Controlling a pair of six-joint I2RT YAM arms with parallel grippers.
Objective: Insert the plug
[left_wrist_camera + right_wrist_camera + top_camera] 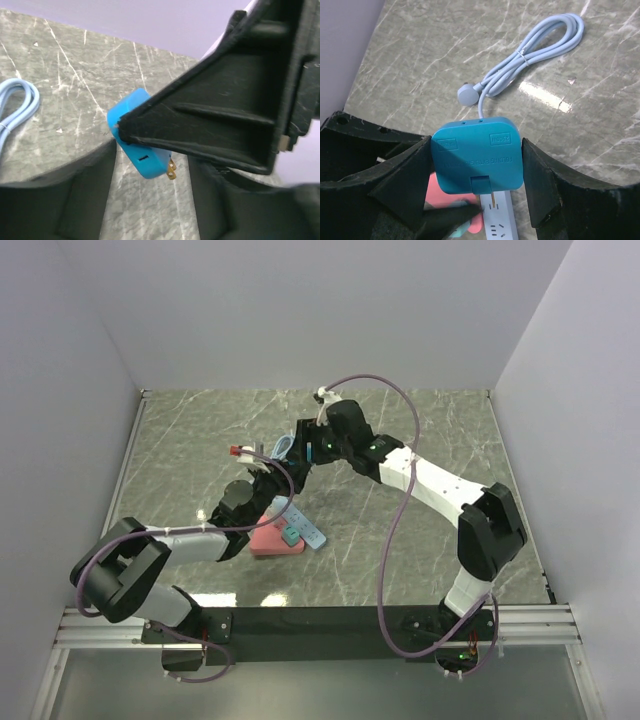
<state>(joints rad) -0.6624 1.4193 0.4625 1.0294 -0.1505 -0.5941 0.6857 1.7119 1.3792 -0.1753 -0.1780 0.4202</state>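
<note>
With the right tool (pixel 476 162) clamped on the blue plug (pixel 477 147), alignment is in hand; next, the left tool must close on the plug and take it over.

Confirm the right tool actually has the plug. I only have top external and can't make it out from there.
Observer: Yes. Right wrist view shows the blue plug clamped in the right tool.
Operator: Prongs out? In the socket yet?
Observer: Out, not in. Left wrist view shows the brass prongs bare, with only table behind them.
</note>
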